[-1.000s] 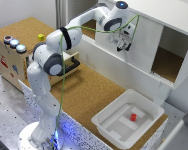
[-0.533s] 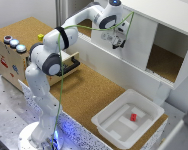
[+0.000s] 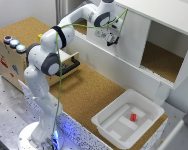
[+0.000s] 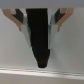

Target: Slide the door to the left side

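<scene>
My claw (image 3: 113, 40) is up against the face of the door (image 3: 128, 36), the plain white panel that covers the part of the cabinet (image 3: 161, 15) toward the exterior view's left. The cabinet's other half, toward that view's right of the door, stands open and shows a brown cork-like floor inside. My arm reaches in to the door from that view's left, with a green cable (image 3: 69, 30) looping along it.

In the wrist view, a dark, tapering shape (image 4: 39, 35) fills the middle of the frame, set against the door's pale face (image 4: 70, 50). My two fingers (image 4: 22, 22) flank it, one on each side, angled in toward it. They look closed around that dark piece, which may be the door's handle, but the picture is too blurred for me to tell whether they truly grip it or only sit beside it.

In front of the cabinet, well apart from the door, a shallow white tray (image 3: 105, 121) sits on the cork surface (image 3: 89, 90) with a small red block (image 3: 133, 117) in it. Further toward the exterior view's left of the door stands a wooden box (image 3: 8, 62) with round buttons (image 3: 14, 43) on top.
</scene>
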